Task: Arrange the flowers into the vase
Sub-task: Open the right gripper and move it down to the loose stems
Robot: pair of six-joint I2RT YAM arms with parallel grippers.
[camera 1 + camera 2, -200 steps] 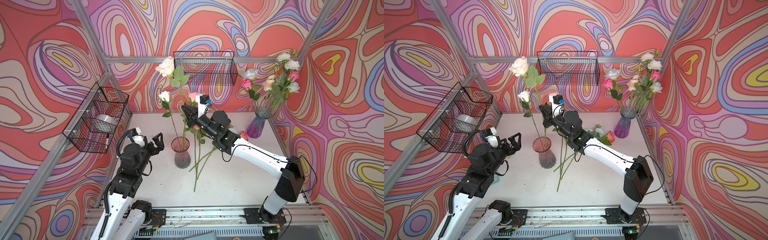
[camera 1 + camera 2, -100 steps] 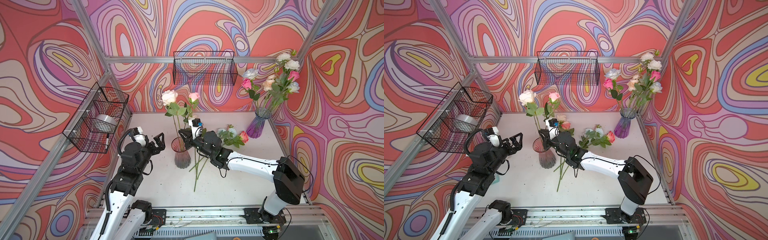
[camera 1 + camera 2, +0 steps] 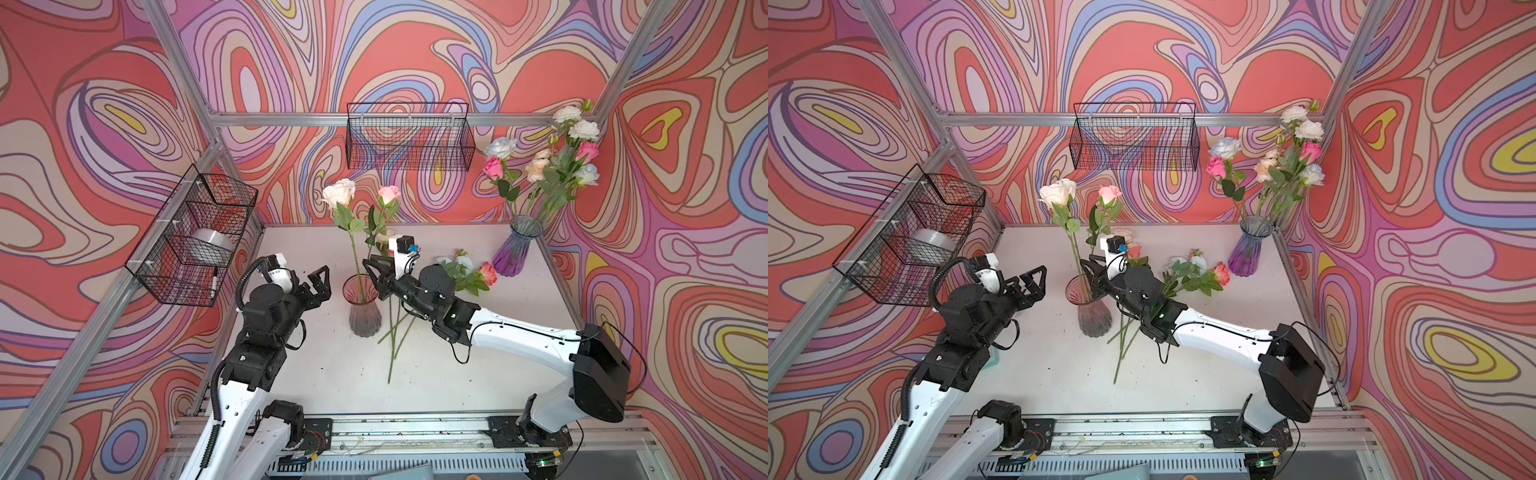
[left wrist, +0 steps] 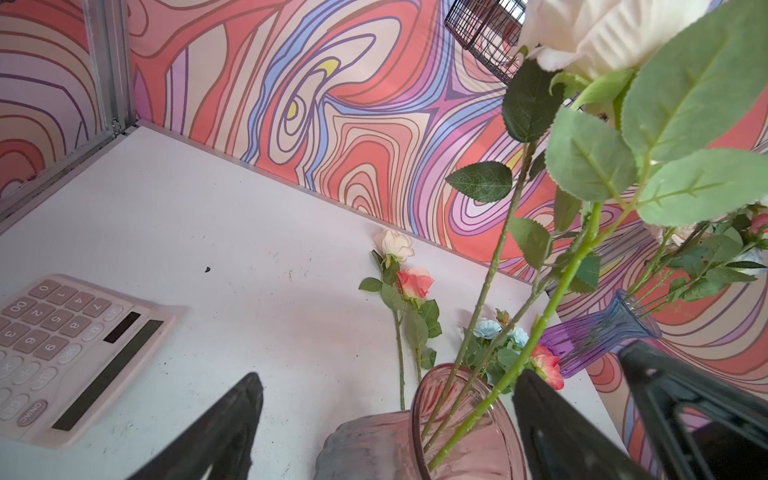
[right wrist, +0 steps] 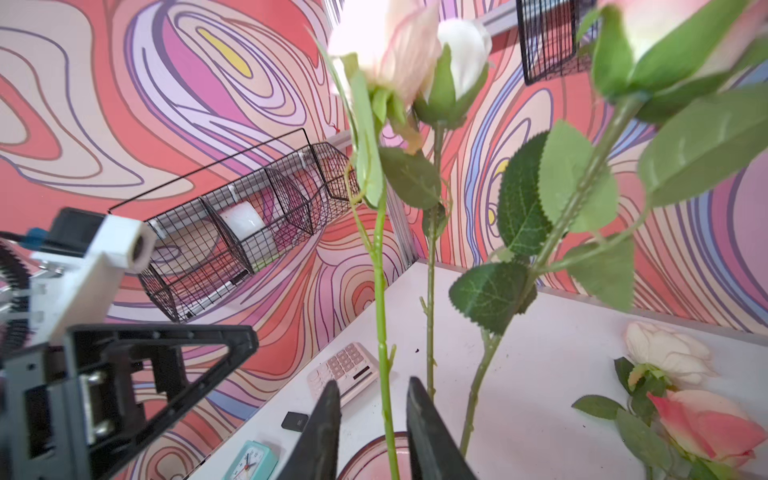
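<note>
The smoky pink glass vase (image 3: 361, 307) stands mid-table in both top views. In it stand a white rose (image 3: 338, 193) and a pink rose (image 3: 388, 194). My right gripper (image 3: 372, 270) hovers at the vase rim. In the right wrist view its jaws (image 5: 372, 399) stand slightly open around a green stem (image 5: 381, 332), with a gap on each side. My left gripper (image 3: 320, 282) is wide open just left of the vase, holding nothing. More flowers (image 3: 465, 270) lie on the table behind the right arm, their stems (image 3: 392, 332) running beside the vase.
A purple vase (image 3: 513, 249) with several flowers stands at the back right. A calculator (image 4: 62, 353), a teal clock (image 5: 251, 461) and a small black block (image 5: 295, 420) lie on the left of the table. Wire baskets hang on the left wall (image 3: 195, 237) and back wall (image 3: 409, 137).
The right gripper came down from high above the vase with flowers, their stems now standing in the vase, and its jaws parted from shut. The left arm barely shifted.
</note>
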